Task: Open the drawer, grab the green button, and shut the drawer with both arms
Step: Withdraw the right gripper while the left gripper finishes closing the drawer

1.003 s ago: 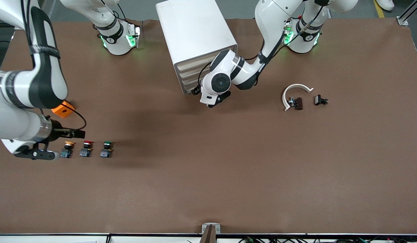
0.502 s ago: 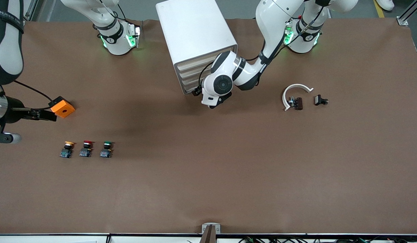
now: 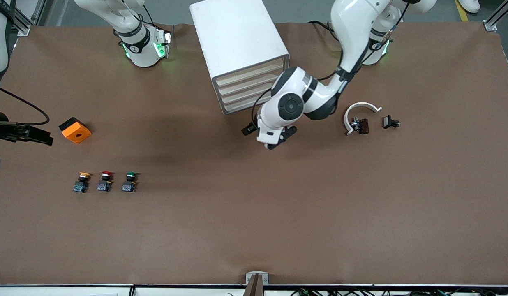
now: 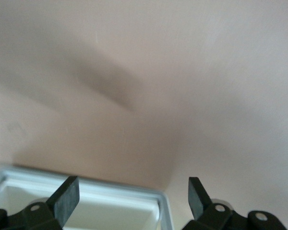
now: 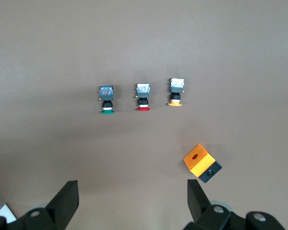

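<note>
Cabinet: rigid; bottom drawer shut, likely light-sliding, no pull discernible. Left gripper open before it. Right gripper open, raised over the table's right-arm end. Green button, near the front camera: small, hard; grasp the body.

A wide table covered in a matte brown sheet fills the view, evenly lit, with soft shadows across it. Grey floor shows along its upper edge, marked by a yellow line. Aluminium framing stands at the corners.
</note>
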Action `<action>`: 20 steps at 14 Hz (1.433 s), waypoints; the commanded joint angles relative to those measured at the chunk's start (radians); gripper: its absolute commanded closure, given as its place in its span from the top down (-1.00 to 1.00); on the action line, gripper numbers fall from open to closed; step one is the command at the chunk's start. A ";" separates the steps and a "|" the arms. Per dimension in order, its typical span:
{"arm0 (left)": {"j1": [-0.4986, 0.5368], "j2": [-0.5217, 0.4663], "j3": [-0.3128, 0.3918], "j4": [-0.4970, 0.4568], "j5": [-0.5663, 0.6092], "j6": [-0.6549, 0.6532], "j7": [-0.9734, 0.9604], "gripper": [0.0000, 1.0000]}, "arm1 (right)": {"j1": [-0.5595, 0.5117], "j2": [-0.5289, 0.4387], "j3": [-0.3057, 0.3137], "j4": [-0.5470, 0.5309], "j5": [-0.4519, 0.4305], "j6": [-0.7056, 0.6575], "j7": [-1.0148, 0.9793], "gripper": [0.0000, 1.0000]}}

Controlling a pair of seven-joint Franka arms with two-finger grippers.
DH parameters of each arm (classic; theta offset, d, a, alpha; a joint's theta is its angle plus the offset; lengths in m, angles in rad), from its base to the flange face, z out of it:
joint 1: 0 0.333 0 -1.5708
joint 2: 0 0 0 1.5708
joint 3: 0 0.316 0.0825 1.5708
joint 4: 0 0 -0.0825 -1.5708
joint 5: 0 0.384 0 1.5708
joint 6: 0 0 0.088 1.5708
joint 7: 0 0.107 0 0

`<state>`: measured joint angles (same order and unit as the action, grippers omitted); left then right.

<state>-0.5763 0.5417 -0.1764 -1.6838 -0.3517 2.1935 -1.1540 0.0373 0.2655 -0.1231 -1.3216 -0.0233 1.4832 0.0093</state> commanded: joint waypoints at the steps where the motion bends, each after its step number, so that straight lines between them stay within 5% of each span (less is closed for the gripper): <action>1: 0.074 -0.064 -0.003 -0.019 0.042 -0.011 0.080 1.00 | -0.011 -0.008 0.017 0.012 -0.001 -0.018 0.018 1.00; 7: 0.272 -0.187 -0.005 -0.086 0.166 -0.012 0.321 1.00 | -0.057 -0.150 0.017 -0.033 0.055 -0.104 0.049 1.00; 13: 0.473 -0.278 -0.008 -0.086 0.307 -0.213 0.674 1.00 | -0.062 -0.302 0.019 -0.183 0.043 -0.093 0.040 1.00; 18: 0.621 -0.390 -0.008 -0.094 0.307 -0.328 0.953 1.00 | -0.062 -0.489 0.019 -0.425 0.043 0.026 0.034 1.00; 20: 0.660 -0.417 -0.006 -0.094 0.307 -0.340 0.993 1.00 | -0.062 -0.486 0.019 -0.421 0.043 0.031 0.029 1.00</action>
<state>0.0531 0.1798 -0.1722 -1.7415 -0.0615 1.8662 -0.2000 -0.0129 -0.1675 -0.1172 -1.6766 0.0194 1.4800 0.0440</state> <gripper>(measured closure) 0.000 0.000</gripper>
